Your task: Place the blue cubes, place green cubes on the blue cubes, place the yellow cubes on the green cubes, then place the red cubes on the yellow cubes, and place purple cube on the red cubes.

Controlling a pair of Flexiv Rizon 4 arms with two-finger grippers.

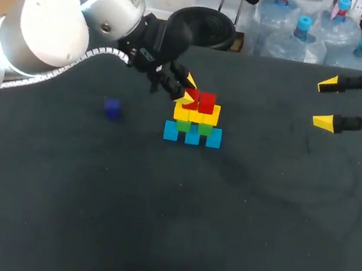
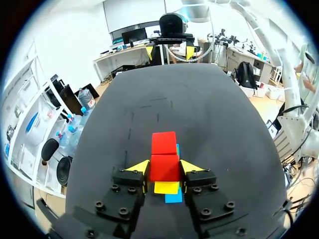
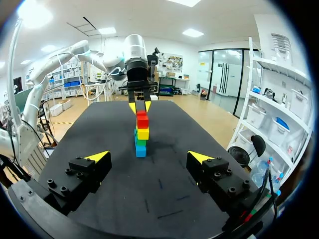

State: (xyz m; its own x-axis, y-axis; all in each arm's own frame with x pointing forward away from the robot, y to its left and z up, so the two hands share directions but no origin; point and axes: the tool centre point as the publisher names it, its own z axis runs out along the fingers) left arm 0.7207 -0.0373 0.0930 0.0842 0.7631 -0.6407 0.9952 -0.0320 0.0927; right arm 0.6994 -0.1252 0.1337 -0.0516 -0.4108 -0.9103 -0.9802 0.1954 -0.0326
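My left arm (image 1: 54, 22) is extended to the cube stack (image 1: 195, 120), and my right gripper (image 1: 327, 103) hangs well apart from it, fingers spread. The left wrist view shows my left gripper (image 2: 165, 167) clamped on a top red cube (image 2: 164, 172). Only the head view shows the purple cube (image 1: 112, 108), left of the stack.

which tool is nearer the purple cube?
Left. Left tool grips a red cube on the stack, a short way from the purple cube; right tool is well beyond the stack.
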